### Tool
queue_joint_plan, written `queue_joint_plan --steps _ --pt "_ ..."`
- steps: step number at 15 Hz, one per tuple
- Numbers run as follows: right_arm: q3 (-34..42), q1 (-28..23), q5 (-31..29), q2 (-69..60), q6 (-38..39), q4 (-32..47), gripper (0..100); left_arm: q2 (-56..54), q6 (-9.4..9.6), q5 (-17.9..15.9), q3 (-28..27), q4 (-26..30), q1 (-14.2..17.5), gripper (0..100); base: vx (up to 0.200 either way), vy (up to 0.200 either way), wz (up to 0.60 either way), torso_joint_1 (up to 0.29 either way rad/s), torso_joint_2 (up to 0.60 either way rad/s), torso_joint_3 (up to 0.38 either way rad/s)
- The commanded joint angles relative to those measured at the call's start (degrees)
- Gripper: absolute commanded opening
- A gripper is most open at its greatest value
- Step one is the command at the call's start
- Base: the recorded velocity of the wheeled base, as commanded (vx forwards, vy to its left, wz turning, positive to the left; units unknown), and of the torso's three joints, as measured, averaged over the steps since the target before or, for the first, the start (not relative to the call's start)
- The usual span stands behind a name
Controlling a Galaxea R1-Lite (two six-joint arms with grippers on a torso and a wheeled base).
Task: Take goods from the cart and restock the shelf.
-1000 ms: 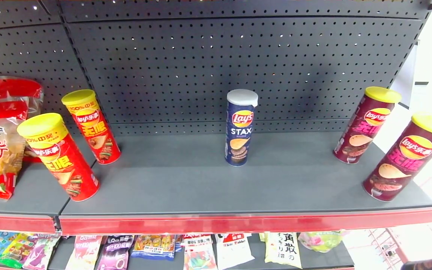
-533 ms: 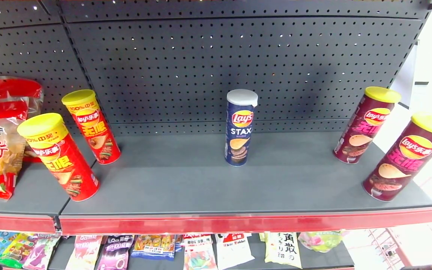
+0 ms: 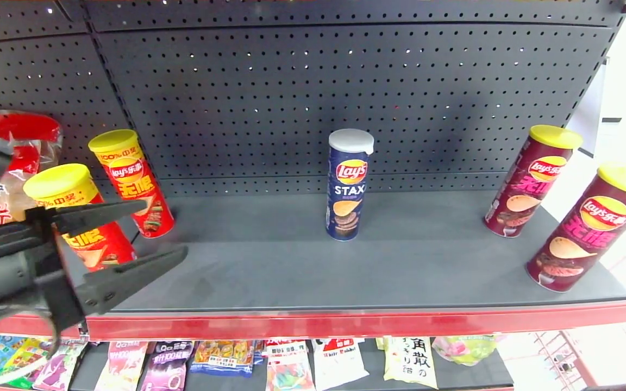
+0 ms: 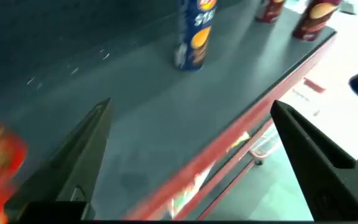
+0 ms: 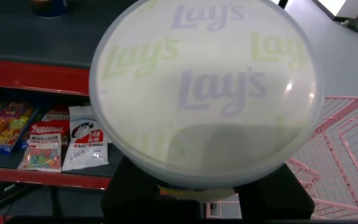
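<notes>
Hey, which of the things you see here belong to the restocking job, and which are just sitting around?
Job in hand:
pale-lidded can in the right gripper
pink cart
grey shelf
open left gripper

Sitting around:
blue can
two red cans
two maroon cans
bags at the shelf's left end
packets on the lower shelf

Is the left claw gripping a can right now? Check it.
No, the left claw is wide open at the front of the shelf with nothing in it.
</notes>
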Motion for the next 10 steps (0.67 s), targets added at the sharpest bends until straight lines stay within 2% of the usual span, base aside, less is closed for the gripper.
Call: queue_joint_plan --steps 1,4,6,8,10 --pt "0.05 -0.15 -0.04 0.39 -0.04 -0.01 0 18.65 0.67 -4.62 -7.01 -7.64 -2.98 100 0.000 0.000 0.00 0.000 0.00 0.000" --pt "-0.12 -0.15 -1.62 0.04 -0.22 1.92 0 29.11 0.94 -4.88 -16.24 -9.13 -5.79 100 0.000 0.000 0.00 0.000 0.00 0.000" --pt "-0.21 -0.15 -2.06 0.13 -0.22 2.01 0 36.23 1.11 -4.79 -21.33 -11.85 -6.58 100 0.000 0.000 0.00 0.000 0.00 0.000" --pt "-0.21 -0.15 -2.06 0.30 -0.22 2.01 0 41.24 1.46 -4.97 -24.23 -15.55 -6.84 100 0.000 0.000 0.00 0.000 0.00 0.000" --pt "-0.04 -0.24 -2.06 0.21 -0.22 2.01 0 45.29 1.46 -5.14 -27.57 -17.04 -8.60 100 0.000 0.000 0.00 0.000 0.00 0.000"
